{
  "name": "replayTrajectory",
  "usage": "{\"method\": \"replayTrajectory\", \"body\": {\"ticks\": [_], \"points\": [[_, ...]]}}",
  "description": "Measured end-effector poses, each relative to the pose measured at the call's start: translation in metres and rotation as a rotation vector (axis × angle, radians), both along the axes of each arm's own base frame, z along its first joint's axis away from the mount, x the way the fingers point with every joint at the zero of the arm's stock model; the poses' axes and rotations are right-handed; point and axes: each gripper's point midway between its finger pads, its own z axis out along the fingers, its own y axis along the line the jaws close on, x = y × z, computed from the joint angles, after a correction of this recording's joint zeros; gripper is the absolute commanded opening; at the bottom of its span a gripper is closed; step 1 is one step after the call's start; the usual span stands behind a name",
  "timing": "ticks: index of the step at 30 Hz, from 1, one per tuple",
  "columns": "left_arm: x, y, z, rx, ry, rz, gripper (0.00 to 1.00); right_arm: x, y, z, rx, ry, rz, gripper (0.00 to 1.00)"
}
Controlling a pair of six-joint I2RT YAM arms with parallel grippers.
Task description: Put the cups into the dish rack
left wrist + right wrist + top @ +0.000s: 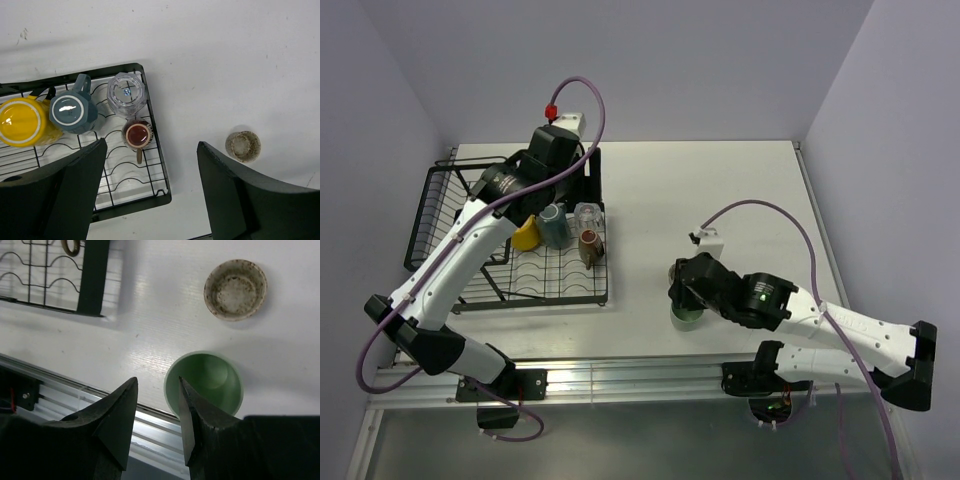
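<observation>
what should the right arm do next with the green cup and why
Probably shut the right gripper on the rim of the pale green tumbler. In the right wrist view its open jaws seem to straddle that rim, one finger outside and one over the mouth. The tumbler stands upright on the white table, outside the black wire dish rack. If the fingers sit too high, lower first.

The dish rack [162,167] was thin wire in a smooth, satin black coating. The yellow mug [20,122] and grey mug [72,112] had a glossy glaze catching bright highlights; the clear glass [126,94] was faceted and transparent. The speckled beige cup [235,289] looked matt and rough, the pale green tumbler [210,380] smooth with a soft sheen. The white counter [150,305] was matt and smooth. The left hand [151,145] and right hand [156,381] had matt black plastic fingers [65,195].
</observation>
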Motion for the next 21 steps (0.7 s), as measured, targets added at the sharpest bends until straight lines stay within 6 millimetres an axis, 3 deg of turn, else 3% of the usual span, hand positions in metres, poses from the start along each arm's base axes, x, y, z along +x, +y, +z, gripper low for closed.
{"method": "replayTrajectory", "body": {"ticks": [21], "points": [[-0.005,0.003,0.007,-0.014,-0.015,-0.002,0.80,-0.014,-0.001,-0.060,-0.159,0.085,-0.004,0.47]]}}
